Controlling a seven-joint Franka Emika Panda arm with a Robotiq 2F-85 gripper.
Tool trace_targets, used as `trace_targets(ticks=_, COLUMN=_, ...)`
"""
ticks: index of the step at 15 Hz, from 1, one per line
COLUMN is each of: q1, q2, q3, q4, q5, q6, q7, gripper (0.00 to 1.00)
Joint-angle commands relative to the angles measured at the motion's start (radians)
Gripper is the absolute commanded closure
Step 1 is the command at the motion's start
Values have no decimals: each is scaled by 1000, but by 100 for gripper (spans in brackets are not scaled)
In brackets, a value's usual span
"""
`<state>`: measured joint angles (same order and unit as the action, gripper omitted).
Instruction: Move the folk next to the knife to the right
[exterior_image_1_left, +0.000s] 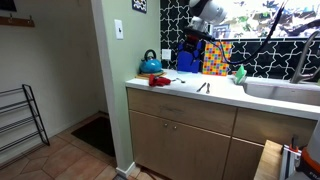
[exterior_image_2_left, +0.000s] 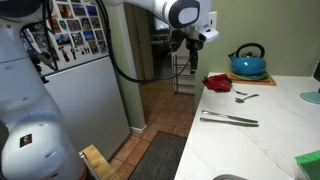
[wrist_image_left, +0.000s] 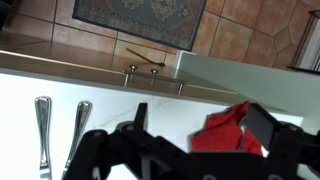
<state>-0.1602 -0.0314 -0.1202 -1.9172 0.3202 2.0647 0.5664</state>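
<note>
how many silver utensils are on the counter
4: two long silver utensils side by side near the white counter's edge, two smaller silver utensils nearer the red cloth; more may be hidden

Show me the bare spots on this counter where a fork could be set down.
Widest free patch: the counter between the paired cutlery and the near green item. Another lies between the two smaller utensils and the far green item. Crowded: the far end, where kettle, red cloth and two smaller utensils sit close.

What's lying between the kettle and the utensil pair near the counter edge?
Two smaller utensils lie between the kettle and the utensil pair, seen in an exterior view.
</note>
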Motion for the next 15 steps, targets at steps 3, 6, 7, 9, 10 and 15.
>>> trace_targets(ticks=3, q1=2, q2=128, q3=-25, q4=109, q5=-56, q6=69, q7=32, gripper=0)
trace_targets(ticks=6, q1=4, q2=117, q3=-26, q4=93, q5=-39, q6=67, q7=19, gripper=0)
trace_targets(ticks=7, q1=4, q2=123, q3=-26, q4=100, q5=-39, q6=67, q7=19, gripper=0)
trace_targets(ticks=9, q1=4, q2=125, q3=-26, q4=106, q5=-39, q6=66, q7=19, gripper=0)
trace_targets(ticks=10, q1=4, q2=125, q3=-26, q4=107, q5=-39, q6=66, q7=19, gripper=0)
trace_targets(ticks=15, q1=-11, q2=226, q3=-32, q4=208, q5=3, q6=14, q7=-43, gripper=0)
